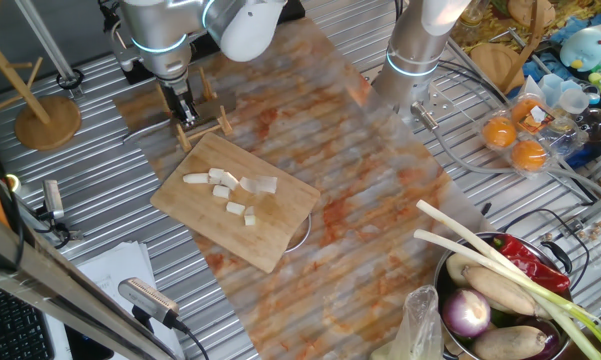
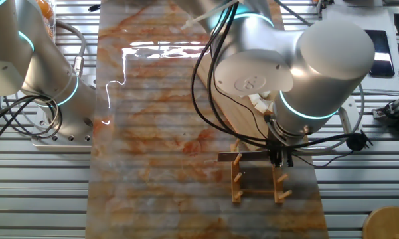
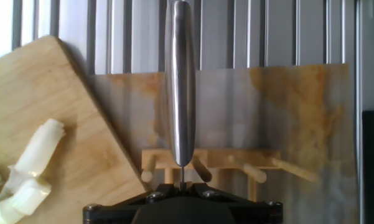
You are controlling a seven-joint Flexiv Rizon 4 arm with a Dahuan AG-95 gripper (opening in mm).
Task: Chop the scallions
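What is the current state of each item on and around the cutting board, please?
scallions: cut into short chunks, lying loose on the board.
cutting board: flat on the mat, one corner over a metal bowl.
tool: shut on the knife, above the wooden rack.
knife: held edge-on over the rack.
wooden rack: standing on the mat, nothing resting on its pegs.

The pale cream-white scallion chunks [image 1: 230, 190] lie cut into several short stubby pieces (seven or so), scattered loosely near the middle of the tilted bamboo cutting board [image 1: 195, 215], some touching, others slightly apart, all lying flat.
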